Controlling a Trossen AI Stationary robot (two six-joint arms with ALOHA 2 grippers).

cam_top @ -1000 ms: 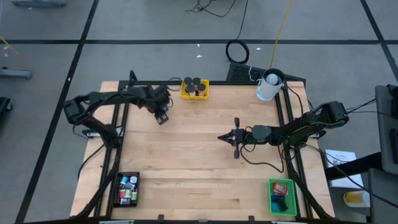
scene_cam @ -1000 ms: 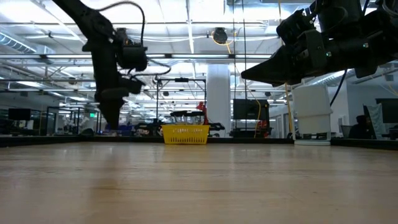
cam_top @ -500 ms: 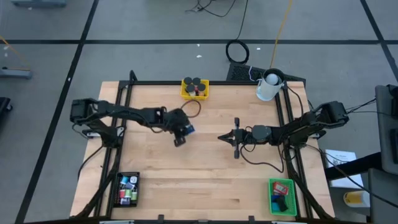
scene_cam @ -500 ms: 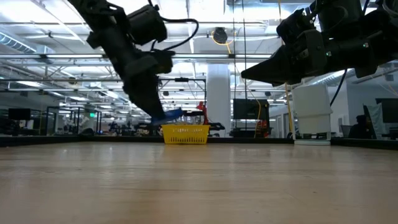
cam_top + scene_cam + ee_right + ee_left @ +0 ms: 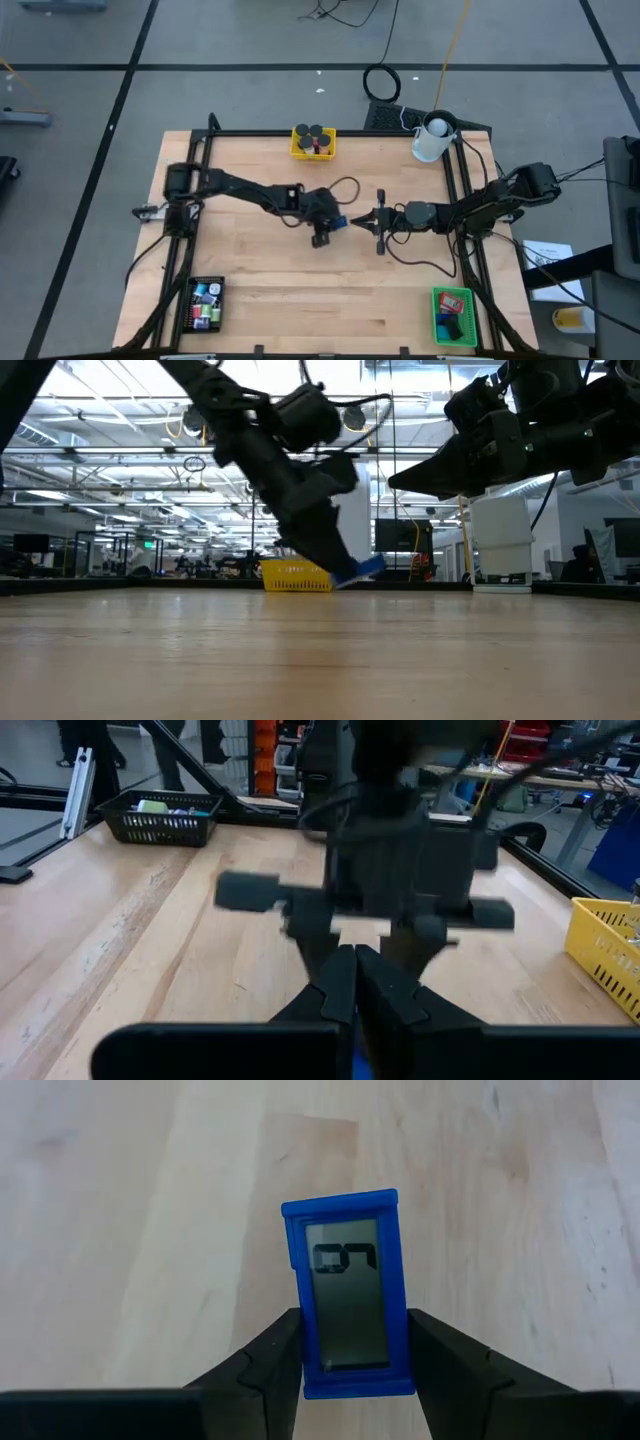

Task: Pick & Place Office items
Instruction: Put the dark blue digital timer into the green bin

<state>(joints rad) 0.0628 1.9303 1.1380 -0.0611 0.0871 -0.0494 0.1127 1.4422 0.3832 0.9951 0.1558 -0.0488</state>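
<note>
The left gripper is hanging over the middle of the wooden table, reached out from the left edge, and it is pinching a small blue block with a grey display between its two dark fingers. The fingers are standing partly spread, pressing against the two long sides of the block at its lower end, while the rest of the block is sticking out forward past the fingertips. In the low view the block is showing as a blue tip at the end of the tilted gripper, clear of the tabletop.

The right gripper is waiting just beside it near the table's centre, its fingers pressing together into a closed point and holding nothing. The two grippers are facing each other tip to tip, close but apart.

The other office items are sitting in the trays: dark round caps in the yellow tray at the far edge, small coloured pieces in the black tray at the near left corner, and red, blue and black pieces in the green tray at the near right corner. A white cup is standing at the far right corner
</note>
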